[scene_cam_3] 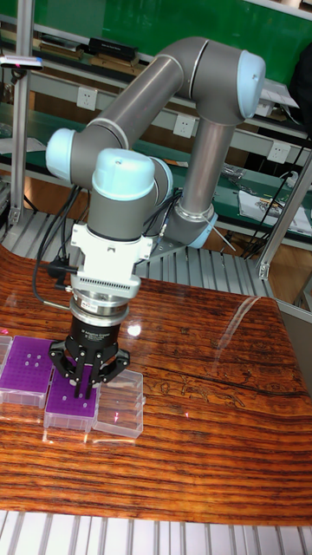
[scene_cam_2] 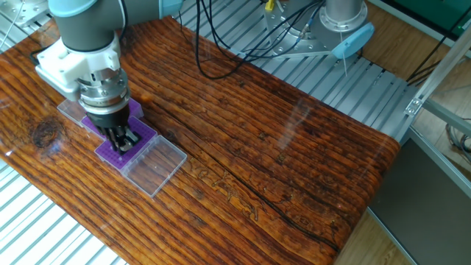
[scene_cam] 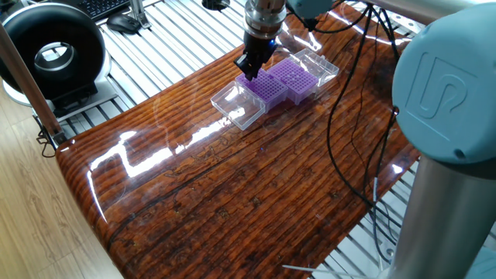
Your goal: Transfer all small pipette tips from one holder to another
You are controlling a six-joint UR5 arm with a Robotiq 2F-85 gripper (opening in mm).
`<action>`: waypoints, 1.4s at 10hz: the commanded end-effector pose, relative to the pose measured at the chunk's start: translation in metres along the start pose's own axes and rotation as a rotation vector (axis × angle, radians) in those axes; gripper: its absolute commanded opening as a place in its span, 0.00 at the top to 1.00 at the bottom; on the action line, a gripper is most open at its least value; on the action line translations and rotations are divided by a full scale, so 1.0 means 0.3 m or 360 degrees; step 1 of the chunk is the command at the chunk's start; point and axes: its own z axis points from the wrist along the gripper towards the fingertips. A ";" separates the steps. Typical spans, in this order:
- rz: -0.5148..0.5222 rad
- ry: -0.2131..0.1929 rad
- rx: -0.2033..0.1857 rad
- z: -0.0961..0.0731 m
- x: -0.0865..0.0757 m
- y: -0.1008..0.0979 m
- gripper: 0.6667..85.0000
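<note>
Pincer over purple rack

Your table is a glossy, dark-grained wood slab with a rounded near edge, set on a slatted metal frame. Two purple racks sit side by side on it, touching, toward 12 o'clock in one fixed view. Each has a clear hinged lid lying open flat on the wood, one at the pair's 8 o'clock, the other at 2 o'clock.

UR logo embossed on blue joint cap of arm, one fixed view; 'Adaptive Gripper' legible on the gripper.
</note>
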 end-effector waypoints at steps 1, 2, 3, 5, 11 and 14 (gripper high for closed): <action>0.0009 -0.0011 -0.0016 0.007 0.004 -0.001 0.75; 0.0010 -0.0011 -0.0018 0.010 0.008 -0.002 0.75; 0.0008 -0.0013 -0.0021 0.013 0.009 -0.003 0.75; 0.0007 -0.0011 -0.0018 0.018 0.018 -0.007 0.75; 0.0007 -0.0004 -0.0016 0.020 0.035 -0.009 0.75; 0.0008 -0.0001 -0.0023 0.019 0.037 -0.008 0.75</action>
